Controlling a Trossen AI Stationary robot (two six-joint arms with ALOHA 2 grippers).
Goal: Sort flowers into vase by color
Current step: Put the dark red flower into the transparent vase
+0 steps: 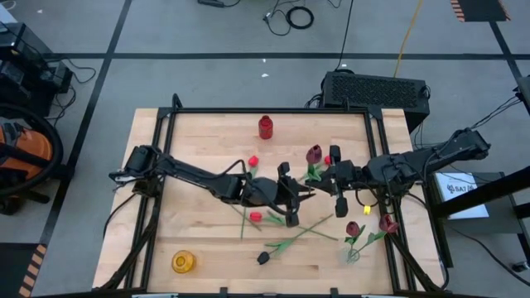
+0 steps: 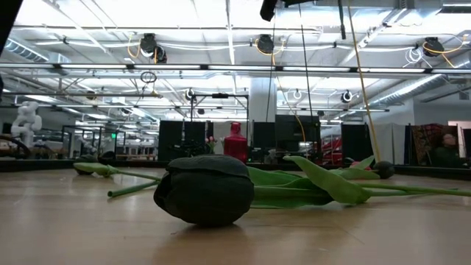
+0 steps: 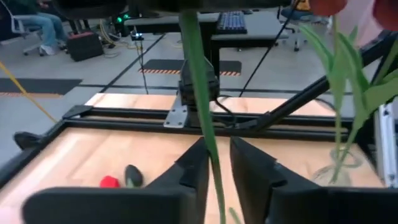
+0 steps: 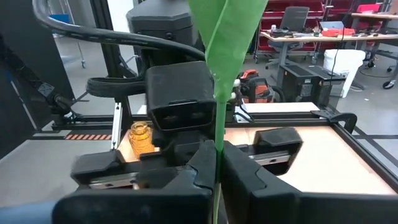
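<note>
Both arms meet near the middle of the desk (image 1: 207,248). The right gripper (image 4: 217,165) has its fingers (image 4: 249,171) closed on a thin green stem (image 4: 217,118), which stands up between them with a broad leaf above. This looks like the maroon tulip (image 1: 314,154) seen from above, just beside the right gripper, toward the far side. The left gripper (image 3: 217,168) faces it from the left. Its fingers (image 3: 252,168) stand narrowly apart with a green stem (image 3: 202,93) running up through the gap; I cannot tell whether they press on it.

The other flowers lie scattered. Two red tulips (image 1: 253,161) lie near the left arm. A black tulip (image 1: 263,258) lies at the near edge with its stem running right, and it fills the low view. More maroon heads stand in a clear glass vase (image 1: 354,252) at the near right. A red vase (image 1: 266,127) stands at the far middle. A yellow vase (image 1: 183,262) sits at the near left.
</note>
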